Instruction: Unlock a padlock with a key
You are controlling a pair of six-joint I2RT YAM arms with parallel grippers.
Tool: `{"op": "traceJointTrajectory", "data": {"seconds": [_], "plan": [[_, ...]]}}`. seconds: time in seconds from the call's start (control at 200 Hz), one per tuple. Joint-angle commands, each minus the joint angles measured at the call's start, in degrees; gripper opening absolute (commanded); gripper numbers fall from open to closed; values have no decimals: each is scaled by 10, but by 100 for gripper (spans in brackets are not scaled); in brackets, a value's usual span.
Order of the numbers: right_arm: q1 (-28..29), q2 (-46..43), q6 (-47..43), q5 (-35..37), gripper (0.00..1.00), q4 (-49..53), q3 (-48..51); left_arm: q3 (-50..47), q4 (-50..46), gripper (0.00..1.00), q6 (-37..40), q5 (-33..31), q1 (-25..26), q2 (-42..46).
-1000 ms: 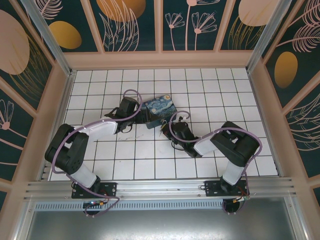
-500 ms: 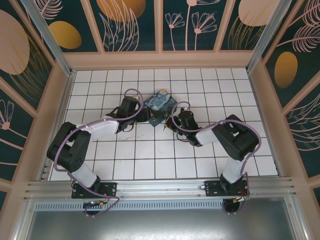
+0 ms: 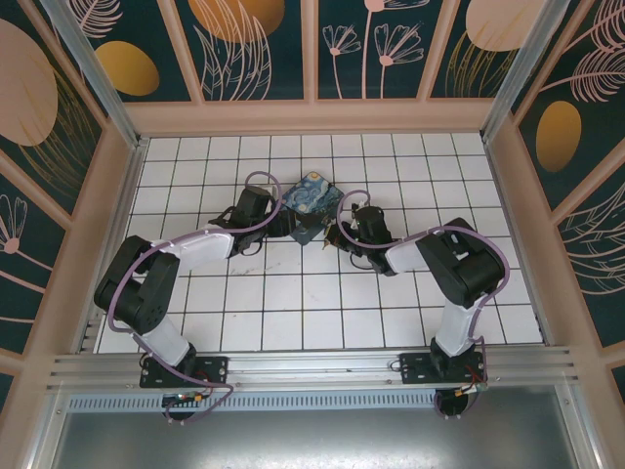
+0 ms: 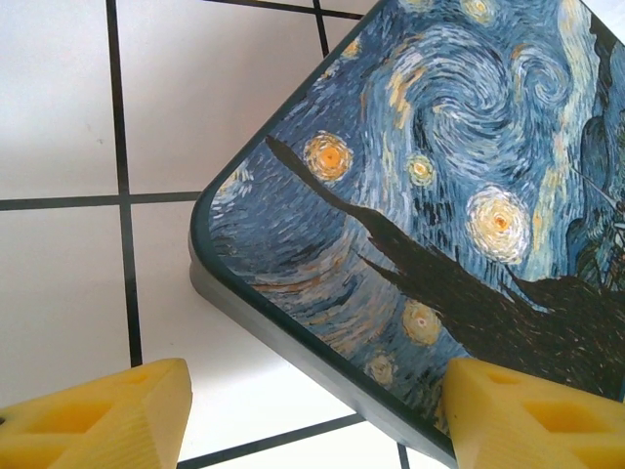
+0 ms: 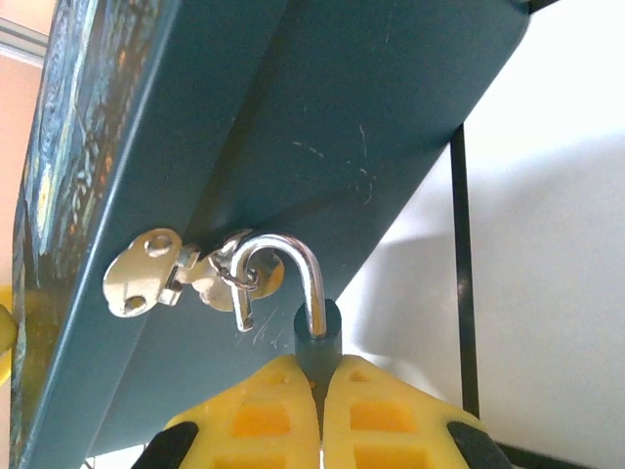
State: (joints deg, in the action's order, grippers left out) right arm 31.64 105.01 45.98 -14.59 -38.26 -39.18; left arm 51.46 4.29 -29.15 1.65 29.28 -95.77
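Note:
In the right wrist view, the padlock has a dark bluish body and a silver shackle. The shackle is swung open, with its free leg hooked through the ring of the metal hasp on the side of the dark-blue swirl-painted box. My right gripper is shut on the padlock's body. In the top view it sits at the box's near right corner. My left gripper is open, and its yellow fingertips straddle a corner of the painted lid. The key is hidden.
The box lies on a white tiled floor with black grid lines, closed in by tall patterned walls. Both arms reach in towards the middle from the near edge. A metal rail runs along the front.
The box has turned and shifted towards the back wall. My right gripper moved back and right with the padlock, and the left gripper followed the box slightly.

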Motion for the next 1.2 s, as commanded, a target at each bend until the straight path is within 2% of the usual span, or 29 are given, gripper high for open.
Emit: {"op": "traceJointTrajectory", "data": {"seconds": [0.0, 0.485, 0.661, 0.786, 0.976, 1.111, 1.196], "plan": [[-18, 19, 37, -23, 0, -66, -14, -22, -122, 68, 24, -32, -5, -43], [-79, 66, 61, -55, 0, -36, -104, -21, -121, 66, 20, -27, -4, -56], [-83, 38, 60, -50, 0, -42, -65, -9, -127, 68, 20, -24, -5, -49], [-81, -12, 60, -49, 0, -49, -14, 8, -136, 75, 18, -22, -4, -39], [-52, -110, 39, -35, 0, 20, 37, 39, -152, 86, 12, -18, -4, -3], [-5, -174, 38, -2, 0, 68, 67, 70, -168, 91, 8, -13, -5, 23], [52, -205, 51, 23, 0, 75, 88, 83, -175, 98, 1, 1, -5, 45]]}}
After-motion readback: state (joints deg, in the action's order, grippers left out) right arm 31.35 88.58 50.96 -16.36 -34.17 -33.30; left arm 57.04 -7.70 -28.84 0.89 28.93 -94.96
